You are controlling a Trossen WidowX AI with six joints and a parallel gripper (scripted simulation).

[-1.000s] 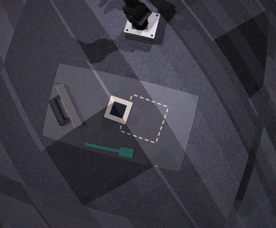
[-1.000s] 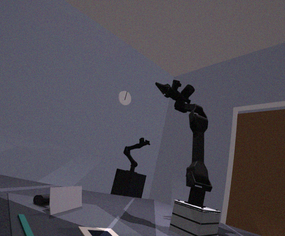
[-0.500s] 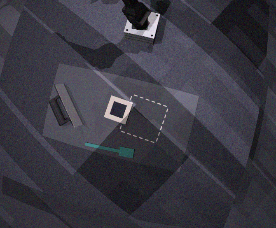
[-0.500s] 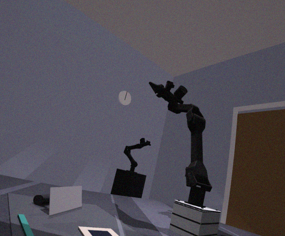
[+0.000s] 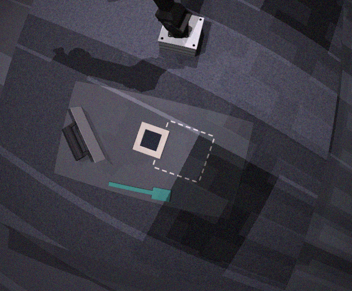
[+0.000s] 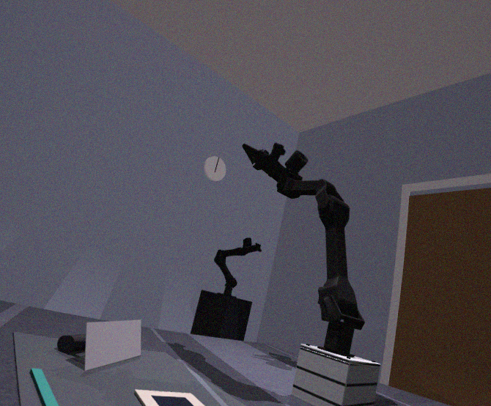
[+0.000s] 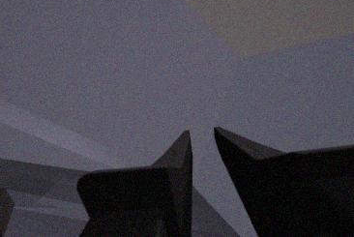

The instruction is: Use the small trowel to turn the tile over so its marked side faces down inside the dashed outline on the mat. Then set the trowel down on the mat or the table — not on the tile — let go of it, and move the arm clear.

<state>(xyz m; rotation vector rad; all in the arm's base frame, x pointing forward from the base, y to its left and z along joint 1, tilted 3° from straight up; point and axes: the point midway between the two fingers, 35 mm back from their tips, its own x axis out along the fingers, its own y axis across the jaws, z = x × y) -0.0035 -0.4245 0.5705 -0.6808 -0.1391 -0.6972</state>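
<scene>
The tile (image 5: 151, 139) (image 6: 174, 400) lies flat on the mat (image 5: 116, 125) (image 6: 105, 384), pale-bordered with its dark square mark facing up. It overlaps the left side of the dashed outline (image 5: 187, 127). The teal trowel (image 5: 144, 190) (image 6: 45, 388) lies flat near the mat's front edge, blade to the right and handle to the left; its blade is out of frame in the exterior view. My gripper (image 6: 246, 149) (image 7: 201, 133) is raised high, far from tile and trowel. Its fingers are open by a narrow gap, with nothing between them. The top view does not show it.
A pale upright panel (image 5: 88, 134) (image 6: 113, 345) stands at the mat's left side, with a dark cylindrical object (image 5: 75, 142) (image 6: 69, 343) behind it. The arm's pale base block (image 5: 196, 29) (image 6: 337, 377) stands beyond the mat. Another arm (image 6: 226, 266) is in the background.
</scene>
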